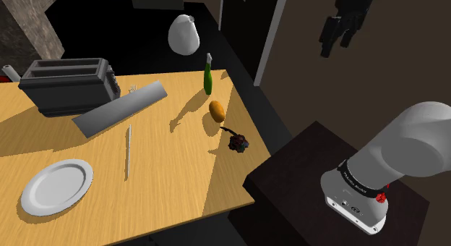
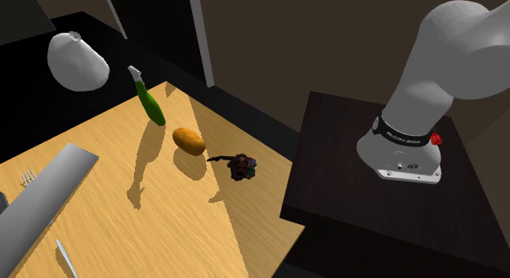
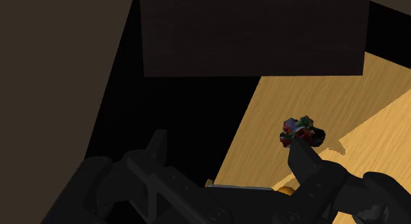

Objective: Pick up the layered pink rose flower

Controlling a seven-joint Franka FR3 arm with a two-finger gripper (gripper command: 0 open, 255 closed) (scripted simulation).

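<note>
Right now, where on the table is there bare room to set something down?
Bare wood lies between knife and rose, down to the near edge. Crowded: bottle, orange fruit and rose in a row; toaster and grey slab.

Dim all round; the pale wooden tabletop (image 1: 159,172) was lit brightly, crisp shadows fell toward the shoulder view's left, edges sharp.

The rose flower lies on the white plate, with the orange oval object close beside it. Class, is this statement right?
Not quite. The rose flower lies on the bare wooden table near its edge, not on the white plate, which sits far off towards the shoulder view's left. The orange oval object is indeed close beside the flower.
</note>
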